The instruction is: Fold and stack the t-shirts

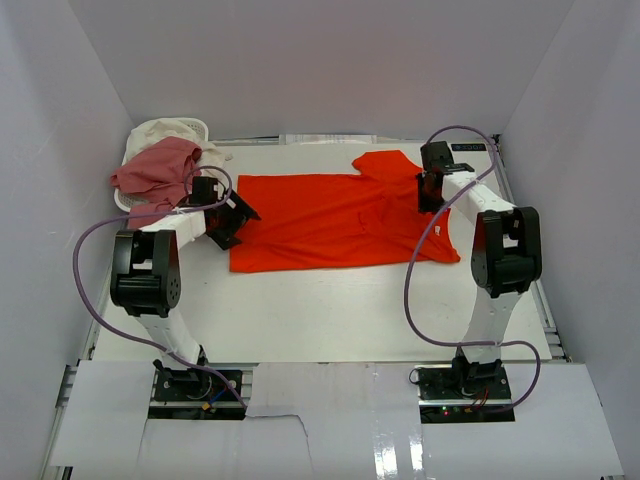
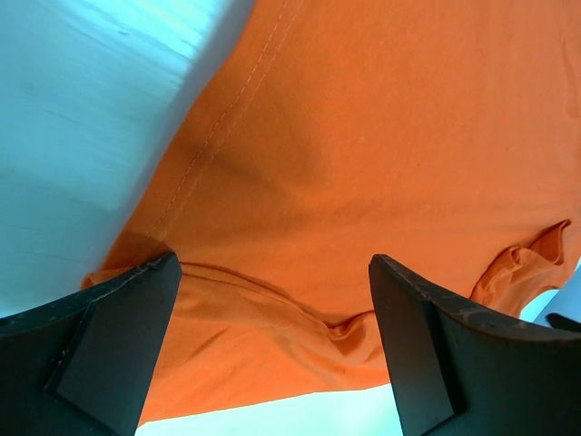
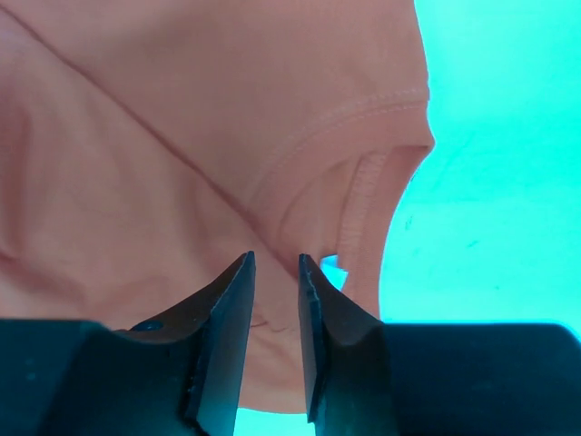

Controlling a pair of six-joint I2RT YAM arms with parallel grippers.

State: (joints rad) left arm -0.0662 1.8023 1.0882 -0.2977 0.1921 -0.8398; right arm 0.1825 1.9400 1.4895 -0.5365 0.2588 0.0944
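T-shirt (image 2: 381,136) beneath wide-open left hand (image 2: 272,263)

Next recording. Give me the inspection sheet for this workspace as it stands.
Surface: white table, one shirt lying flat on it.
Job's things: orange shirt spread flat mid-table; pink shirt and cream shirt bunched at the far left corner.
Clutter: basket under the bunched shirts.
Grippers: left claw open over the orange shirt's edge; right claw nearly closed by its collar, grip unclear.
Cables: purple cables looping beside each arm.
Surroundings: white walls on three sides.
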